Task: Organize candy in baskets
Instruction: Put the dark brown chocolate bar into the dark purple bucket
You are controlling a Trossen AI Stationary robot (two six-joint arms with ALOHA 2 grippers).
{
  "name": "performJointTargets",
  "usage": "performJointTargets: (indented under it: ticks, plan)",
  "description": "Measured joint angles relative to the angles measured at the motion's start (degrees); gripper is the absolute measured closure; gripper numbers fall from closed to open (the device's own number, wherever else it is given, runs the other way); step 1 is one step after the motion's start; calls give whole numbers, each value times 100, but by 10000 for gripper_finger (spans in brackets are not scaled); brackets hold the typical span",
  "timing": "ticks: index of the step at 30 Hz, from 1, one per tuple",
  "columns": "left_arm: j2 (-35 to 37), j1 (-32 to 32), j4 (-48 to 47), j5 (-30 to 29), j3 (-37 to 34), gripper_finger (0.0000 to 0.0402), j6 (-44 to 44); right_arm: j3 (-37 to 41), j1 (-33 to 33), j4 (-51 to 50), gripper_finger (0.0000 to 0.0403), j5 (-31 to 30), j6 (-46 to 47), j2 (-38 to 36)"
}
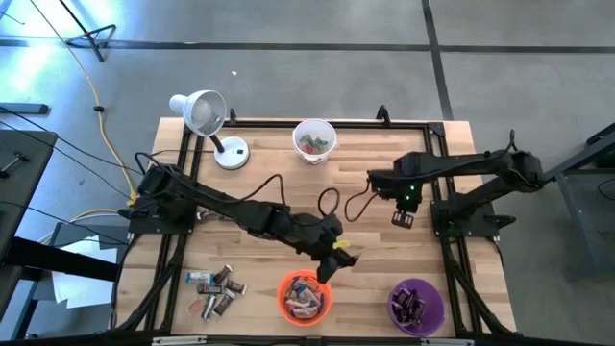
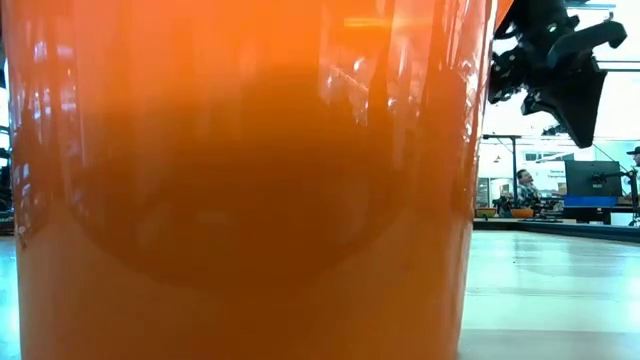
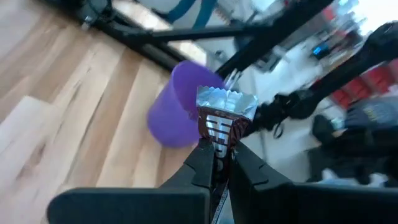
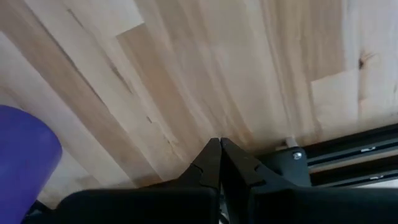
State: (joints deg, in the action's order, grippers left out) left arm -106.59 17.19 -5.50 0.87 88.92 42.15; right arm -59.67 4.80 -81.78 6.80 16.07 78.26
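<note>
My left gripper (image 1: 338, 258) hangs over the table just past the orange basket's (image 1: 305, 298) far right rim. It is shut on a dark brown candy bar (image 3: 219, 127) with a crimped silver end. The orange basket holds several candies, and its wall (image 2: 240, 200) fills the low view. The purple basket (image 1: 416, 306), which also shows in the left wrist view (image 3: 179, 106), holds a few pieces. The white basket (image 1: 314, 141) stands at the far edge. A pile of loose candy (image 1: 216, 288) lies near left. My right gripper (image 1: 404, 217) moves shut above bare wood (image 4: 219, 149). My left gripper pinches the brown candy bar between its two fingers (image 3: 205, 155) at the bar's lower end (image 3: 217, 142). The bar stands out beyond the fingertips along their line, its silver crimped end (image 3: 227, 99) free. It is lifted clear of the table.
A white desk lamp (image 1: 205, 113) with a round base (image 1: 231, 154) stands at the far left corner. Black frame rails (image 1: 288, 123) run along the table's edges. A cable loops (image 1: 332, 204) above the wood at centre. Bare wood lies between the orange and purple baskets.
</note>
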Motion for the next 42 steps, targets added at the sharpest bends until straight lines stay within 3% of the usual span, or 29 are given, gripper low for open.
performJointTargets:
  ticks: [4, 9, 16, 19, 26, 30, 36, 42]
  plan:
    - [-17, 99, -672, -293, 371, 396, -79, 1, -531, 152, 403, -137, 720, -225]
    - [-17, 142, -832, -751, 467, 396, -1, -249, -1406, 255, 403, -714, 1906, -841]
    - [-11, 67, -806, -1075, 510, 396, -36, -954, -2899, 956, 403, -2377, 3596, -1910]
    - [-11, -24, -668, -1378, 510, 396, -140, -1046, -3349, 1509, 403, -3014, 3880, -2222]
    - [-11, -347, 524, -2253, 520, 396, -1015, -1055, -4058, 2671, 403, -4634, 3477, -2481]
    - [-10, -520, 581, -2724, 882, 396, -1537, -1055, -4296, 3091, 403, -5374, 2975, -2470]
    - [-26, -719, 528, -3305, 1310, 396, -2017, -1055, -4324, 3372, 393, -5625, 2326, -2467]
    - [-28, -830, 529, -3402, 1376, 396, -1991, -1055, -4237, 3564, 338, -5769, 1903, -2467]
